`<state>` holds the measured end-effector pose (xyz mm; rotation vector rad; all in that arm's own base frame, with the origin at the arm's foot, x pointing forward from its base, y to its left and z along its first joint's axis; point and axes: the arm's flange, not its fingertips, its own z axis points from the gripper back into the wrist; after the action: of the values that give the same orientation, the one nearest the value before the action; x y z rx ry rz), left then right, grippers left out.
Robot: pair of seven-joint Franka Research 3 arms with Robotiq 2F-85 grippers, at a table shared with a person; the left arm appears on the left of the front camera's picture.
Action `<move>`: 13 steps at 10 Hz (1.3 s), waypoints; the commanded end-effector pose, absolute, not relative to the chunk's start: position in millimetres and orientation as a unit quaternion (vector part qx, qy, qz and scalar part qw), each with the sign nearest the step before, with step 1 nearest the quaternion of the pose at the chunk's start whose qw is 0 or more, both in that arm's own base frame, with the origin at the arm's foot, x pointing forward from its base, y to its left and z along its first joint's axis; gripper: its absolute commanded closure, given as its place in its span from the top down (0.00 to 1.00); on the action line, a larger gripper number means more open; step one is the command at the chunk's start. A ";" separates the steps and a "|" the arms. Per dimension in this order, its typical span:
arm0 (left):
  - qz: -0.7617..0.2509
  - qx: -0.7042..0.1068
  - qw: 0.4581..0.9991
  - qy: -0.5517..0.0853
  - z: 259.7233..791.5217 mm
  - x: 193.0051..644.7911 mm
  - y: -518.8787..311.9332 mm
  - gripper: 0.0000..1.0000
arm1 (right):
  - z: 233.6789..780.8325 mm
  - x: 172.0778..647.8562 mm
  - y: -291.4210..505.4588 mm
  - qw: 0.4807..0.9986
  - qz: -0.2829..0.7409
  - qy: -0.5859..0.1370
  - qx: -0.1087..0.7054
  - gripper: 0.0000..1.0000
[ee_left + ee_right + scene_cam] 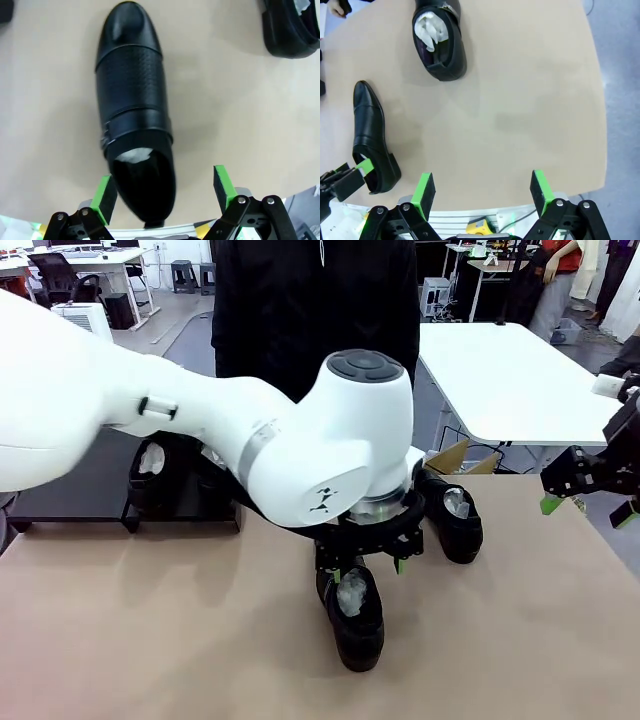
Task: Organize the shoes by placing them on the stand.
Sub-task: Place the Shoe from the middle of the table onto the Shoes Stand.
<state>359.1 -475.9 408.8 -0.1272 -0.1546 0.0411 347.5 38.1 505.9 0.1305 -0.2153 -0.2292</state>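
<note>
A glossy black shoe (355, 625) with white paper inside lies mid-table, toe away from the robot. My left gripper (367, 568) hovers open just over its heel. In the left wrist view the shoe (131, 95) runs up the picture, and the left gripper (164, 192) has its green pads either side of the heel, not touching. A second shoe (455, 515) lies behind and to the right, also seen as (440, 42). Another shoe (150, 475) stands on the black stand (70, 495) at the back left. My right gripper (588, 508) hangs open and empty at the table's right; in its own view (482, 192) it is over bare table.
A person in black (300, 300) stands at the far side, behind the arm. A cardboard box (455, 458) sits just past the table's far edge, and a white table (510, 380) stands beyond. The table's right edge (600, 100) is close to the right gripper.
</note>
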 end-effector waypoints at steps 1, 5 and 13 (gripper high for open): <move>0.021 -0.070 0.993 -0.091 415.6 357.6 -499.2 1.00 | 506.6 347.0 36.6 0.986 -0.109 -0.108 0.064 1.00; 0.022 -0.047 0.997 -0.065 389.9 353.6 -516.0 1.00 | 506.6 347.0 36.6 0.986 -0.109 -0.108 0.064 1.00; 0.007 -0.019 0.998 -0.052 352.7 365.4 -520.1 0.68 | 506.6 347.0 36.6 0.986 -0.109 -0.108 0.064 1.00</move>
<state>364.3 -516.7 352.0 -0.0731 -0.0903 0.0234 347.4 38.1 505.9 0.1305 -0.2152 -0.2292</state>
